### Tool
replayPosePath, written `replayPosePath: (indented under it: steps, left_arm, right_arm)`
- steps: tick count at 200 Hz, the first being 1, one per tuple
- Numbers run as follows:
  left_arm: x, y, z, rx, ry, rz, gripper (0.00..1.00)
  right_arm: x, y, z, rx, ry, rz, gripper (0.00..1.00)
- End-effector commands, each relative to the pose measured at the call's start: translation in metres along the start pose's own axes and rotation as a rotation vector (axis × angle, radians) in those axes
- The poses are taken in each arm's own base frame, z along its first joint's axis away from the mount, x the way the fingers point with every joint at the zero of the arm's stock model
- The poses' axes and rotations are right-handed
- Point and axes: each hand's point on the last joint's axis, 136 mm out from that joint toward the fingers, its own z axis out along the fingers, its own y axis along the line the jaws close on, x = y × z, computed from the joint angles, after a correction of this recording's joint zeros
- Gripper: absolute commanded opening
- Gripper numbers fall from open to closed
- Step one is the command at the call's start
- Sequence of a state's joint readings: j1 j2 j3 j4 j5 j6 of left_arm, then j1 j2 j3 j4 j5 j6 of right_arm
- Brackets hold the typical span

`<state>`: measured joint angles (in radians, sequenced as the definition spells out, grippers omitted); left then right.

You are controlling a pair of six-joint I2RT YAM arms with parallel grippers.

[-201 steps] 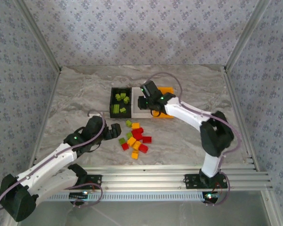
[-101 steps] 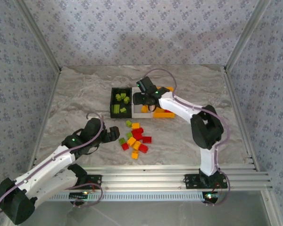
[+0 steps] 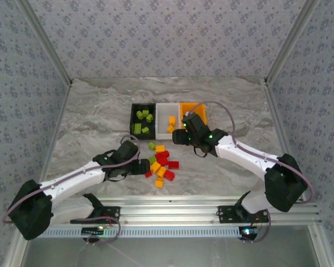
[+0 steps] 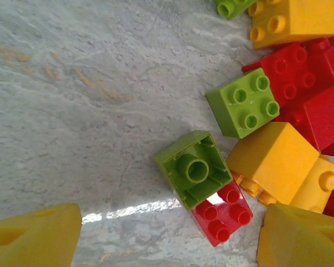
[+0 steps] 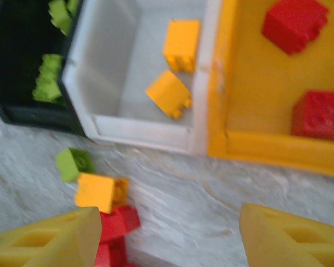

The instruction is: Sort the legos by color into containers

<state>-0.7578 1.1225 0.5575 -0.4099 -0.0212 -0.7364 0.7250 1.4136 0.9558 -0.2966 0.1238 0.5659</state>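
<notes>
1. The white bin [image 3: 162,118] is the middle one of three joined containers. The black bin [image 3: 132,120] is fixed to its left side and the orange bin [image 3: 192,106] to its right.
2. Green bricks lie in the black bin, two orange-yellow bricks in the white bin, and two red bricks in the orange bin.
3. The loose legos [image 3: 160,164] lie in a tight heap on the table [image 3: 89,122], near the white bin on its near side. Green, orange-yellow and red are mixed together.
4. The left hand [image 3: 145,167] sits low at the left edge of the heap. Its fingers are spread wide and hold nothing.
5. Between those fingers lies an upturned green brick [image 4: 195,168], hollow side up. It touches a small red brick [image 4: 222,214].
6. The right hand [image 3: 180,135] hovers just on the near side of the white bin, fingers wide apart and empty.
7. The bricks look light, rigid and smooth, so they will probably slide or tip if nudged. The best hold is likely across two opposite flat walls, not over the studs.
8. The risk with the green brick is dragging the red one along.
</notes>
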Motion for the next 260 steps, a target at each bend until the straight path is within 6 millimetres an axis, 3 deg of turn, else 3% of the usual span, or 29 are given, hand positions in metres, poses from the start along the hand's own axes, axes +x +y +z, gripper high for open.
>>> replayPosePath:
  steps: [1,71,108,126,176,218,239,260]
  left_arm:
    - [-0.003,-0.009,0.008,0.036,-0.01,-0.005,0.82]
    - [0.008,0.043,0.03,-0.192,0.051,-0.038,0.66]
    - [0.007,0.072,0.016,-0.275,0.018,-0.1,0.61]
    - [-0.002,0.069,0.006,-0.245,-0.022,-0.108,0.63]
    - [-0.033,0.024,-0.013,-0.076,-0.105,-0.078,0.71]
    - [-0.027,0.036,0.018,-0.163,-0.039,-0.061,0.82]
    - [-0.022,0.044,0.031,-0.199,-0.013,-0.071,0.81]
    - [-0.017,0.05,0.038,-0.229,0.011,-0.068,0.74]
  right_arm:
    - [-0.004,-0.006,-0.013,0.001,-0.05,0.053,0.68]
    - [-0.008,-0.012,-0.026,0.006,-0.085,0.061,0.68]
    - [-0.01,-0.012,-0.031,-0.003,-0.096,0.065,0.69]
    - [-0.011,-0.013,-0.031,-0.004,-0.097,0.065,0.69]
    - [-0.011,-0.013,-0.032,-0.012,-0.097,0.071,0.69]
    - [-0.011,-0.015,-0.036,-0.015,-0.103,0.076,0.69]
    - [-0.011,-0.017,-0.04,-0.016,-0.111,0.082,0.69]
    - [-0.012,-0.02,-0.043,-0.014,-0.116,0.089,0.69]
